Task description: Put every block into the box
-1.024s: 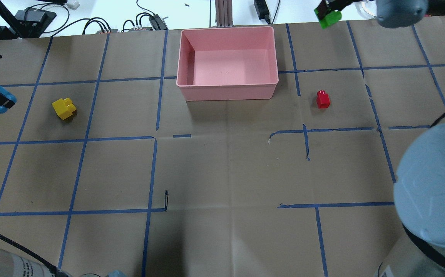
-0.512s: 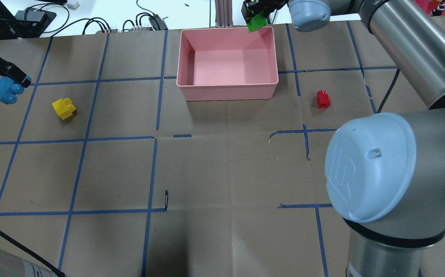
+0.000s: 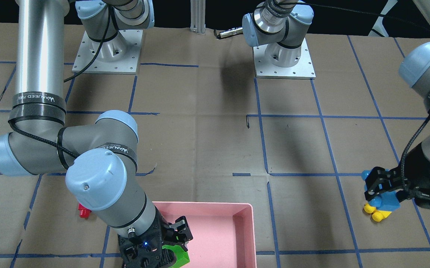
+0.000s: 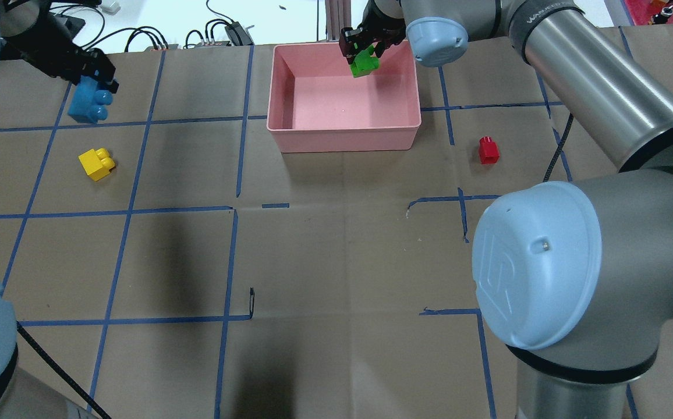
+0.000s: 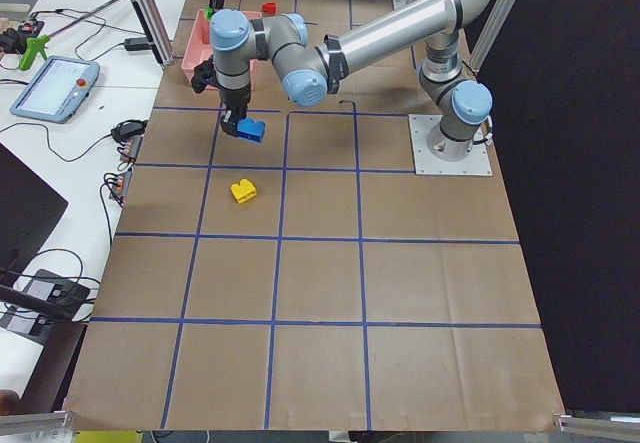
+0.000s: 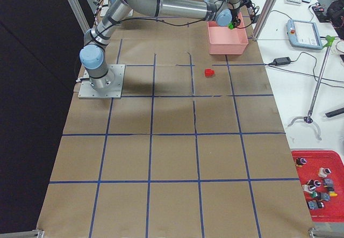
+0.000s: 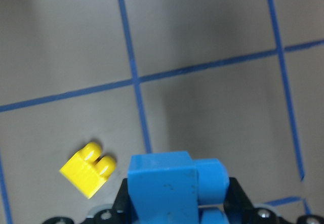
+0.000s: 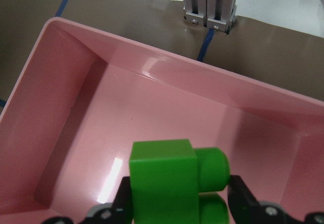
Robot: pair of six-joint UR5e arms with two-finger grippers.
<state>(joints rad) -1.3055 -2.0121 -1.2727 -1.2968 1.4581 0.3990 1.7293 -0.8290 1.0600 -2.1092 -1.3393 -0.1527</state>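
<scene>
My right gripper (image 4: 361, 51) is opening to let go of the green block (image 4: 364, 63) above the far right part of the pink box (image 4: 342, 139); the right wrist view shows the green block (image 8: 169, 181) over the box floor (image 8: 167, 113). My left gripper (image 4: 89, 73) is shut on the light blue block (image 4: 88, 103) and holds it above the table at the far left, beyond the yellow block (image 4: 96, 163). The left wrist view shows the blue block (image 7: 169, 188) and the yellow block (image 7: 87, 168) below. The red block (image 4: 488, 149) lies on the table right of the box.
Cables and power bricks (image 4: 226, 32) lie beyond the table's far edge, with an aluminium post (image 4: 336, 17) behind the box. The right arm's large elbow (image 4: 537, 265) covers the near right of the overhead view. Blue tape lines grid the brown table.
My right gripper has carried the green block left and over the box's inside. My left gripper has carried the blue block rightward and farther from me, past the yellow block.
</scene>
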